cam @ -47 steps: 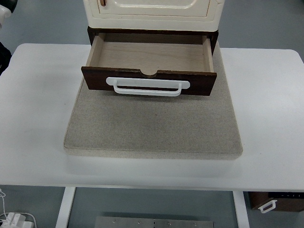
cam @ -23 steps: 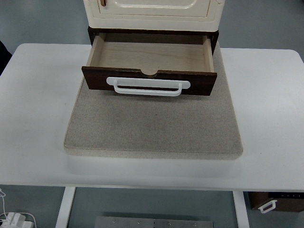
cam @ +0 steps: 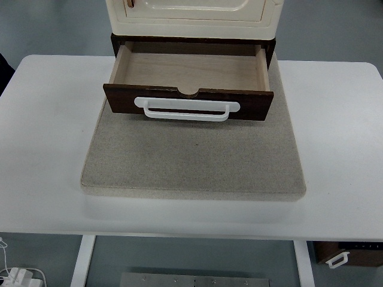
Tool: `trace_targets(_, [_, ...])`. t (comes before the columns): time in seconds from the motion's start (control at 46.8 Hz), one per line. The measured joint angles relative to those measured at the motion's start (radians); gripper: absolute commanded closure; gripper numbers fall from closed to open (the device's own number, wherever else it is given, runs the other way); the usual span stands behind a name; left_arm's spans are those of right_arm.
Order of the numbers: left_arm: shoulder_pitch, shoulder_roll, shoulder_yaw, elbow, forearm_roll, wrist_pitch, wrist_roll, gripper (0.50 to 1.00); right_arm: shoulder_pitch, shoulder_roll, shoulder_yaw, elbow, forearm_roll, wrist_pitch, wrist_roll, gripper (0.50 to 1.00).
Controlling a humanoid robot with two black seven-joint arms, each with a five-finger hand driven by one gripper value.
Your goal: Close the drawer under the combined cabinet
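The drawer (cam: 188,75) stands pulled well out toward the near side from under the cream cabinet (cam: 192,15), at the far middle of the white table (cam: 48,149), resting over a grey mat (cam: 194,155). It looks empty, so probably light, and rigid wood, likely to slide easily. Best contact is a flat push on the dark front panel (cam: 119,98), or on the white handle (cam: 187,109) at its centre, to keep it from skewing. Neither robot hand shows anywhere, so their pose and finger state cannot be told.
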Motion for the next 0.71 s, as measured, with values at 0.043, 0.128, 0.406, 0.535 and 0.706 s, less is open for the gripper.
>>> trace_targets(0.043, [-0.028,0.003,0.045,-0.009,0.002,0.000,0.000,0.500,0.000,0.000,0.000,0.000,0.000,0.000,0.000,0.548])
trace_targets(0.128, [-0.083,0.014,0.115,-0.031,0.006,-0.006,0.000,0.500,0.000,0.000,0.000,0.000,0.000,0.000,0.000,0.548])
trace_targets(0.406, [-0.223,0.010,0.336,-0.129,0.131,-0.016,0.004,0.500,0.000,0.000,0.000,0.000,0.000,0.000,0.000,0.548])
trace_targets(0.535, [-0.261,0.001,0.411,-0.165,0.163,-0.043,0.011,0.500,0.000,0.000,0.000,0.000,0.000,0.000,0.000,0.548])
trace_targets(0.706, [-0.309,-0.024,0.509,-0.205,0.212,-0.089,0.025,0.500,0.000,0.000,0.000,0.000,0.000,0.000,0.000,0.548])
